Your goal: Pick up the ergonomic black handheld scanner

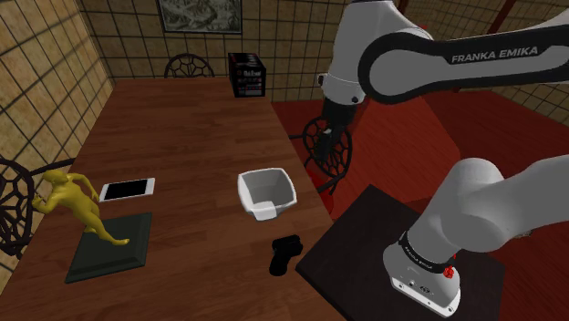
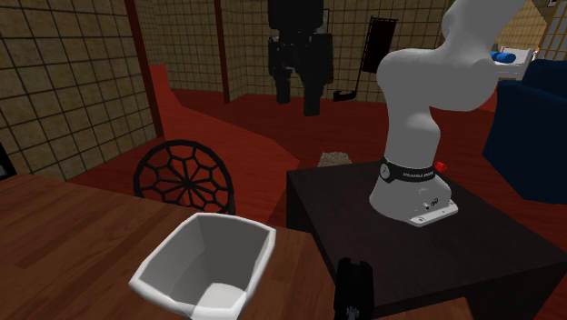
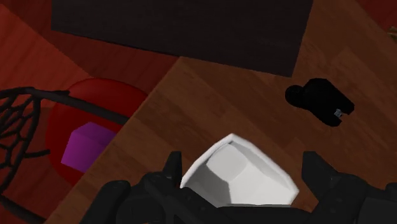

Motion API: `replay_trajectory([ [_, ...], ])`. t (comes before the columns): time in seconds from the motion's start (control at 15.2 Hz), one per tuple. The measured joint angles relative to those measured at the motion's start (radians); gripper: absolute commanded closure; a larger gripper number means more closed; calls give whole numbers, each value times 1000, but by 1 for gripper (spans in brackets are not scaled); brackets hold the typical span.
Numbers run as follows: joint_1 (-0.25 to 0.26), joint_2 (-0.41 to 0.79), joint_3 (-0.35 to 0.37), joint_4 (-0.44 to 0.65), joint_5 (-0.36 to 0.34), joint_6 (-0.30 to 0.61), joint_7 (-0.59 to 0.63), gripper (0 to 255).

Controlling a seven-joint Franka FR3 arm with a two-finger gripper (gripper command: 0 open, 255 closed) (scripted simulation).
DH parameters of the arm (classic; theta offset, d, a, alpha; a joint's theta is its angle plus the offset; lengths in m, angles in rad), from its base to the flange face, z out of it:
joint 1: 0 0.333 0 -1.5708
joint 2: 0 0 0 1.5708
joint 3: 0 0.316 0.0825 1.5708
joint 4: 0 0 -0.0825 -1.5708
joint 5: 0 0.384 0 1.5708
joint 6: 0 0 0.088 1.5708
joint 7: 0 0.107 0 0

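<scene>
The black handheld scanner (image 1: pixel 285 254) lies on the wooden table (image 1: pixel 191 146) close to its edge beside the stand, and appears in the second exterior view (image 2: pixel 354 289) and the wrist view (image 3: pixel 320 100). My black gripper (image 2: pixel 298 95) hangs high in the air, open, with nothing between its fingers (image 3: pixel 318 167). In the wrist view the gripper (image 3: pixel 245 170) is above the white bin (image 3: pixel 238 178), and the scanner lies off to one side, well below and apart from it.
The white bin (image 1: pixel 267 193) stands just beyond the scanner. A phone (image 1: pixel 127 189), a yellow figurine (image 1: pixel 77 205) on a dark tray (image 1: pixel 109 248) and a black crate (image 1: pixel 247 75) share the table. A wire-backed chair (image 1: pixel 328 150) with a purple block (image 3: pixel 86 145) stands beside the dark stand (image 1: pixel 365 237).
</scene>
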Motion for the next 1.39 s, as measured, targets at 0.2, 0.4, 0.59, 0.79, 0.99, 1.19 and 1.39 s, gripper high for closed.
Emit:
replay_trajectory([
  [0.2, 41, 58, 42, -20, 19, 80, -12, 0],
  [0.4, 84, 116, 88, -58, 38, 176, -22, 0],
  [0.59, 120, 191, 133, -60, 50, 257, -29, 0],
  [0.79, 156, 270, 182, -78, 57, 355, -33, 0],
  [0.99, 188, 354, 234, -79, 55, 441, -26, 0],
  [1.19, 203, 461, 281, -62, 25, 531, -17, 0],
  [1.39, 211, 537, 315, -58, -6, 601, 7, 0],
])
